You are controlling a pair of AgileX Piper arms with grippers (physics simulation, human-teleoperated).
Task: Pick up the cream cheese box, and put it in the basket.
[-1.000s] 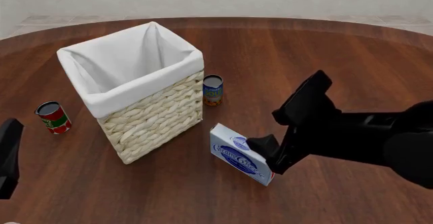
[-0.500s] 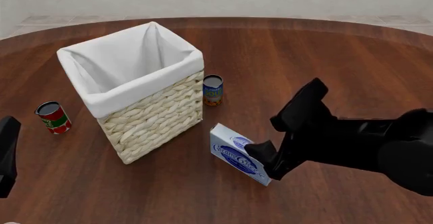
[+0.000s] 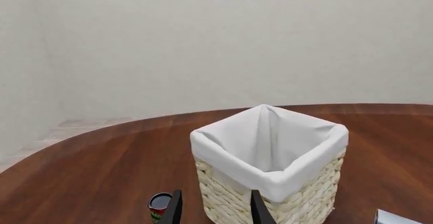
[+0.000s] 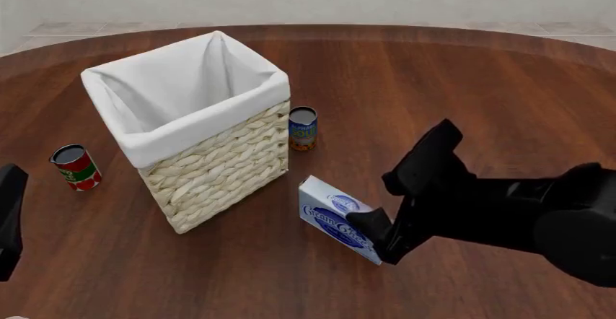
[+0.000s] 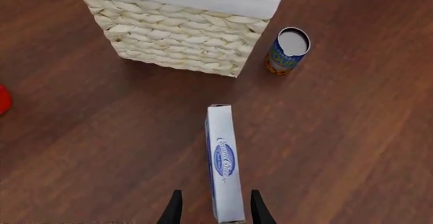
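Front view: the cream cheese box [image 4: 336,219] stands on its long edge on the wooden table [image 4: 462,88], just off the near right corner of the basket [image 4: 198,128], not touching it. The right gripper [image 4: 374,238] is down at the box's near end, its dark body covering that end, so from here I cannot tell how the jaws stand. A blue-and-orange can [image 4: 302,128] sits beside the basket's right wall, and a red can [image 4: 76,167] stands well off to the basket's left. Only a dark sliver of the left arm [image 4: 10,214] shows at the frame's left edge.

Left wrist view: the left gripper [image 3: 215,211] hangs well above the table with both fingers parted and nothing between them. It looks onto the basket [image 3: 271,168] and into its white liner, which the right wrist view barely shows. The red can [image 3: 159,206] peeks in beside one finger, and a pale corner of the box [image 3: 399,217] is at the edge.

Right wrist view: here is what the front view hid. The right gripper [image 5: 215,211] has its jaws apart, one on each side of the box [image 5: 224,160], whose narrow top edge runs straight out from between the tips towards the basket [image 5: 182,31]. Whether the fingers [image 5: 173,210] press the carton I cannot tell. The blue-and-orange can [image 5: 288,50] stands by the basket's corner.
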